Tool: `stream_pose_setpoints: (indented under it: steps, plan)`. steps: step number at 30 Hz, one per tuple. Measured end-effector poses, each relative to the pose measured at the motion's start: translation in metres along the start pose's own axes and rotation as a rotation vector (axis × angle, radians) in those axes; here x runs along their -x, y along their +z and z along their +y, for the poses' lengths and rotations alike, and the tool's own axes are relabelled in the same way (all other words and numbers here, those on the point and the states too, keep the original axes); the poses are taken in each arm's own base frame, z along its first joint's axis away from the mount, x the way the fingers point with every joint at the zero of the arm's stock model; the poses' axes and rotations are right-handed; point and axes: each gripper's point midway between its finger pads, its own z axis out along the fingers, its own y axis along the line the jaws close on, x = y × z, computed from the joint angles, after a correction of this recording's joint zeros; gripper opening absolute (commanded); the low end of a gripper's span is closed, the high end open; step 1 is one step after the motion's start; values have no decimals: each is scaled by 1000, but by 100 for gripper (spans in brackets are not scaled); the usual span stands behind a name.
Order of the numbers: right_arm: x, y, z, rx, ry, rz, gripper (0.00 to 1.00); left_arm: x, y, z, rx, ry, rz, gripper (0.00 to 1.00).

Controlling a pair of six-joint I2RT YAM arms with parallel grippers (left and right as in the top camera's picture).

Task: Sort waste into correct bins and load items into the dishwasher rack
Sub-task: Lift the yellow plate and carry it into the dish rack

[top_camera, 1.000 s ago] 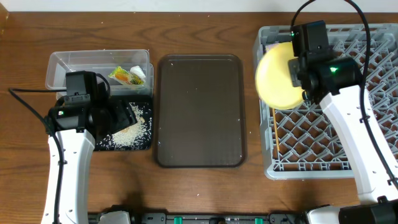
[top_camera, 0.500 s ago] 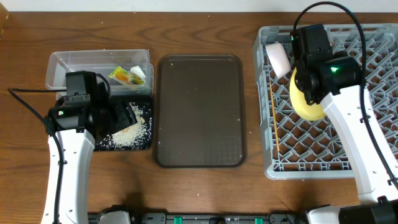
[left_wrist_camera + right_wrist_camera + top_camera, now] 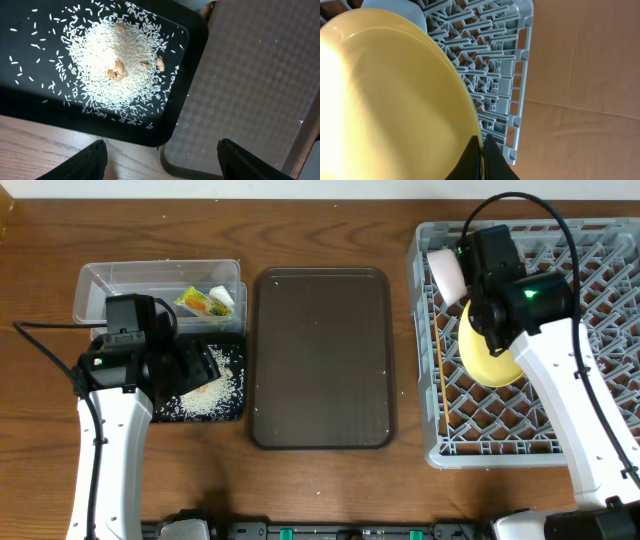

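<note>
Swinging yellow plate [image 3: 488, 355] inward from left edge of dishwasher rack [image 3: 480, 425], we now hold it tilted over pegs; right hand [image 3: 481, 145] pinches rim. Left hand [image 3: 160, 155] spread, empty, above rice [image 3: 115, 65] in black tray [image 3: 30, 102]. Slotting it comes next, we judge.

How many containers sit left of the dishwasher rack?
3: the clear tub at the far left, the black tray in front of it, the brown serving tray mid-table. None appears hidden.

Yellow plate [image 3: 487, 358] over grey rack [image 3: 497, 428]
</note>
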Motion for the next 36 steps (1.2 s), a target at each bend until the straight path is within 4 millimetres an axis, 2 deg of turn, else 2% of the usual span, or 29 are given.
stream_pose_setpoints:
  steps: [15, 27, 32, 35, 36]
  plan:
    - [-9, 2, 1, -10, -6, 33, 1, 0, 0, 0, 0, 0, 0, 73]
    - [-19, 16, 21, 15, 11, 62, 1, 0, 0, 0, 0, 0, 0, 73]
    - [-10, 16, 34, 90, 92, 29, 17, 0, 0, 0, 0, 0, 0, 73]
    - [1, 13, 54, 213, 130, -10, 29, 0, 0, 0, 0, 0, 0, 73]
    - [5, 11, 62, 258, 142, -22, 29, 0, 0, 0, 0, 0, 0, 73]
